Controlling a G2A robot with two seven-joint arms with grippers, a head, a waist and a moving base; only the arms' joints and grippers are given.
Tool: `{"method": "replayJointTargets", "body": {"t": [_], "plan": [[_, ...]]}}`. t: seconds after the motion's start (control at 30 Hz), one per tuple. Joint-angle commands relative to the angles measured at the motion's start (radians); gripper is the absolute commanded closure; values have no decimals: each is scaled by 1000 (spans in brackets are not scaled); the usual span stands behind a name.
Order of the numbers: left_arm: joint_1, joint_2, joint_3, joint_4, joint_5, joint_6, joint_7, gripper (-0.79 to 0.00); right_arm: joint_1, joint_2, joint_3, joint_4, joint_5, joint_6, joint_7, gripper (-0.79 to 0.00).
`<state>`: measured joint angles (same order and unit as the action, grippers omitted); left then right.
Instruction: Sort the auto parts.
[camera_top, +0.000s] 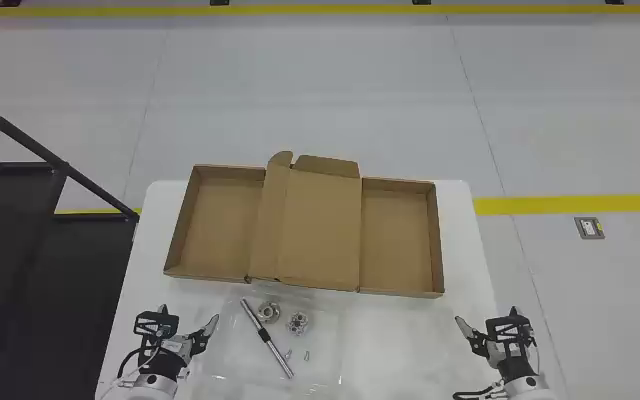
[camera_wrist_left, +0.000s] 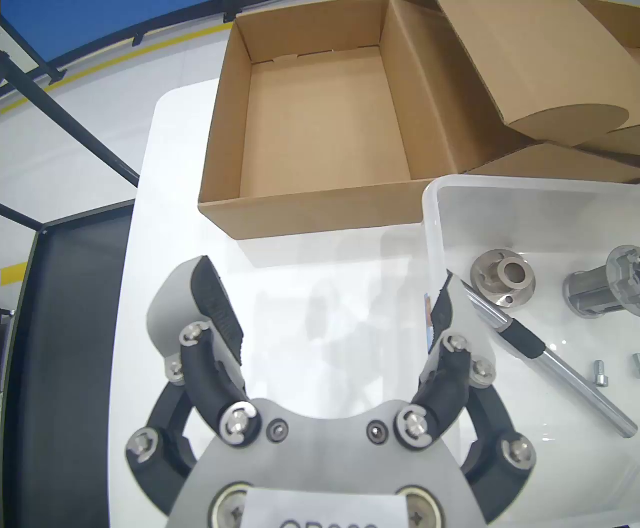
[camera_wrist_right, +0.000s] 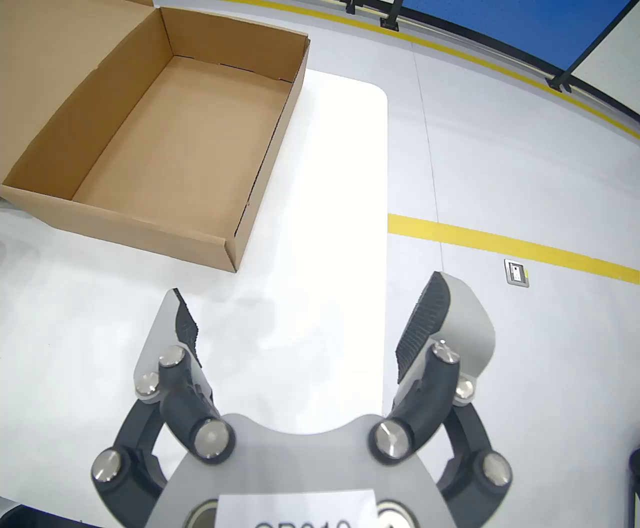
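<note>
A clear plastic tray at the table's front holds a long metal rod, a flanged hub, a cylindrical coupling and small bolts. Behind it lies a flat cardboard box with a left compartment, a folded flap in the middle and a right compartment. My left gripper stands open just left of the tray, holding nothing. My right gripper stands open over bare table at the front right.
The white table has free room between the tray and the right gripper. A black rack with slanted bars stands close to the table's left edge. The table's right edge drops to a floor with a yellow line.
</note>
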<state>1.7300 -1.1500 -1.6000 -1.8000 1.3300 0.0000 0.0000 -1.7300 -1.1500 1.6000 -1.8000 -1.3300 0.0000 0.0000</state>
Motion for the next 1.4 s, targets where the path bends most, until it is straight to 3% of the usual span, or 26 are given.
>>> {"method": "replayJointTargets", "body": {"t": [0.0, 0.73, 1.07, 1.27, 1.37], "plan": [[0, 0, 0, 0, 0, 0, 0, -784, 0, 0, 0, 0, 0, 0, 0, -785], [0, 0, 1, -2, -1, -4, 2, -785, 0, 0, -1, -2, -3, -3, -3, -785], [42, 6, -56, -21, -61, -189, 144, -785, -32, 7, -59, -133, -221, -121, -59, -785], [77, 10, -123, -12, -86, -287, 333, -785, -20, 16, -143, -254, -381, -302, -82, -785], [94, 15, -162, 6, -120, -411, 420, -785, 8, 18, -192, -302, -386, -409, -49, -785]]}}
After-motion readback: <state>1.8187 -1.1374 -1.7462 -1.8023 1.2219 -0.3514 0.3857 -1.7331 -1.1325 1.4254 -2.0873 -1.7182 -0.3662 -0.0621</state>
